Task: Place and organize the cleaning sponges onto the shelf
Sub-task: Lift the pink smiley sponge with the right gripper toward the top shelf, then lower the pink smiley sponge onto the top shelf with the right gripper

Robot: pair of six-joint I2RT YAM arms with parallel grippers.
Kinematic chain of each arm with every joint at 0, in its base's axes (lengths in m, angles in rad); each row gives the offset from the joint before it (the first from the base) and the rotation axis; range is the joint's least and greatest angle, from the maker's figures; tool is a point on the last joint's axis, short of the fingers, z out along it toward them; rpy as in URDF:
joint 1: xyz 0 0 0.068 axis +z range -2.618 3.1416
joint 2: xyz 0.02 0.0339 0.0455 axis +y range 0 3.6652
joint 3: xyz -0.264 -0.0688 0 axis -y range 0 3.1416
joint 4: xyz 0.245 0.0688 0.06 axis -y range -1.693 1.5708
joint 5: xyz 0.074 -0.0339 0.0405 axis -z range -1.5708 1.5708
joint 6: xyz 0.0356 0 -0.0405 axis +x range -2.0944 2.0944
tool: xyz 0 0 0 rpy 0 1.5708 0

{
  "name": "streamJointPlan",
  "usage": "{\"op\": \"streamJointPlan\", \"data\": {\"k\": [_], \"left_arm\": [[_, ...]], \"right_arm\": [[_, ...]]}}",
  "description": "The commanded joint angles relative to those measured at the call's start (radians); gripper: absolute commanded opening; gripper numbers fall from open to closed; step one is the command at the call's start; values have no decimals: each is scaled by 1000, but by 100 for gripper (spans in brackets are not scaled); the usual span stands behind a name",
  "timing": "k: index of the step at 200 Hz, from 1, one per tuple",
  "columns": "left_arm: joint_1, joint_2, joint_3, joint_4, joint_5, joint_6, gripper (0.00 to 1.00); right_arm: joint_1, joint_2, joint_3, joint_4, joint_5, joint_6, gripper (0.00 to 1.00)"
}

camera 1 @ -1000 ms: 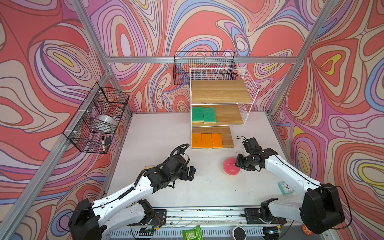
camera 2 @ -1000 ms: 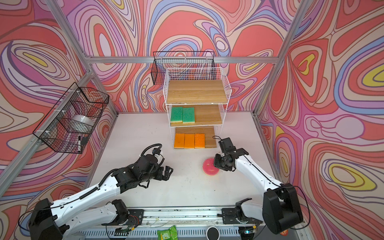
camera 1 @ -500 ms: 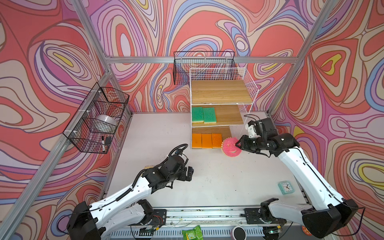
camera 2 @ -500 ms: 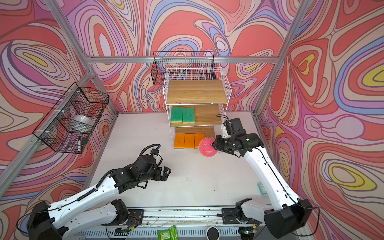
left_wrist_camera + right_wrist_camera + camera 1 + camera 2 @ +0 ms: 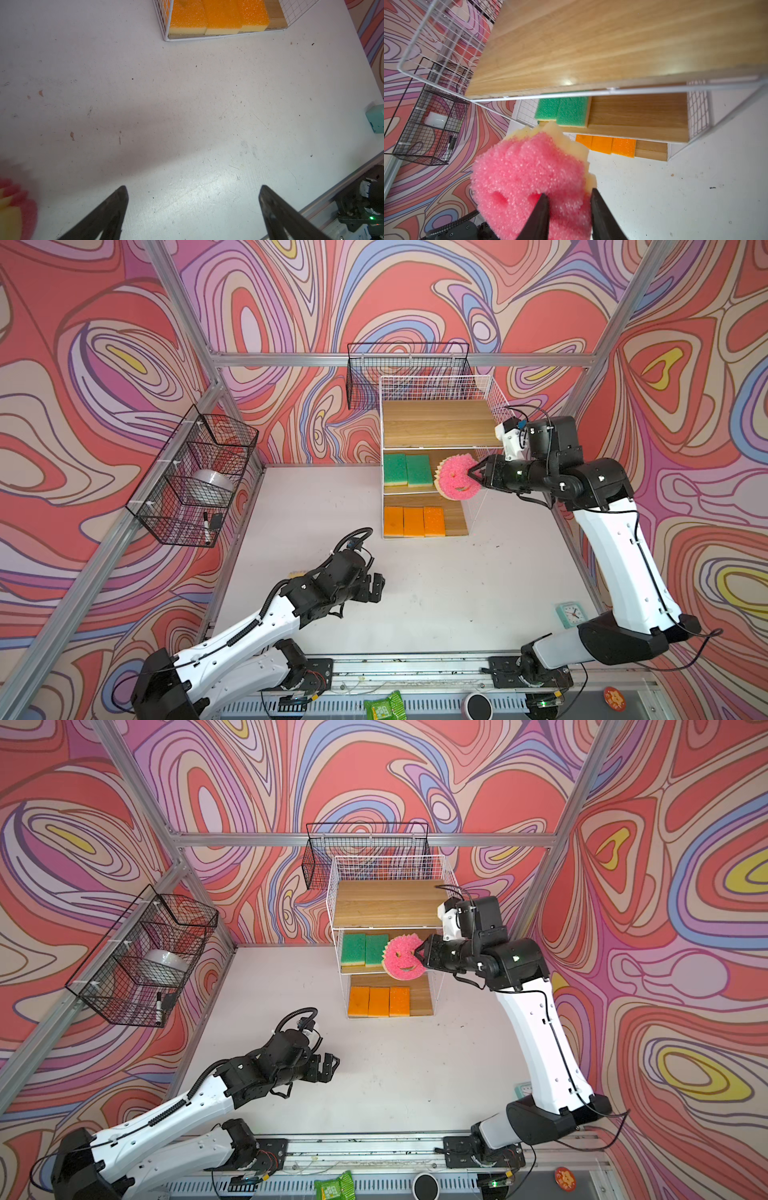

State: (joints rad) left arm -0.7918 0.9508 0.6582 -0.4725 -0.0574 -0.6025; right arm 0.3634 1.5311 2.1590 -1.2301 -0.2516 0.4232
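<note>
Clenched on the rim of the round pink smiley-face sponge (image 5: 455,479), my right claw (image 5: 473,473) hung at the front of the white wire shelf (image 5: 436,423), level with its middle tier, in both top views. A second earlier that claw had been down on the white tabletop (image 5: 436,593), right of centre, at the sponge where it lay flat. Half a second earlier it had carried it up to about the bottom tier.

Now the sponge was well off the table, tilted, its smiley face turned up toward the top cameras. It sat just right of the two green sponges (image 5: 406,469) on the middle tier and above the three orange sponges (image 5: 413,521) on the bottom one. From my right wrist it appeared still on the near side of the rack's front wire.

My left claw (image 5: 374,589) had barely shifted: released, jaws wide, low over the near left of the table, nothing between them. A second pink-and-yellow sponge (image 5: 12,207) lay close by, at the edge of the left wrist view.

To my eye the pick-up was done and the placing was about to start. Bare wood waited on the right half of the middle tier and across the whole top board, and I could not tell which I was headed for. By my count one sponge would then remain on the table.
</note>
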Motion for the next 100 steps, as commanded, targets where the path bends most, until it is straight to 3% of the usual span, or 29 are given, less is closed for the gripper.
{"op": "streamJointPlan", "data": {"k": [1,36,100], "left_arm": [[7,-6,0,-24,-13,1,99],[7,2,1,-20,-12,2,99],[7,10,-20,11,1,-11,99]], "right_arm": [[42,44,134,-51,10,-18,32],[65,122,272,-36,14,-20,31],[65,268,382,159,-6,-9,31]]}}
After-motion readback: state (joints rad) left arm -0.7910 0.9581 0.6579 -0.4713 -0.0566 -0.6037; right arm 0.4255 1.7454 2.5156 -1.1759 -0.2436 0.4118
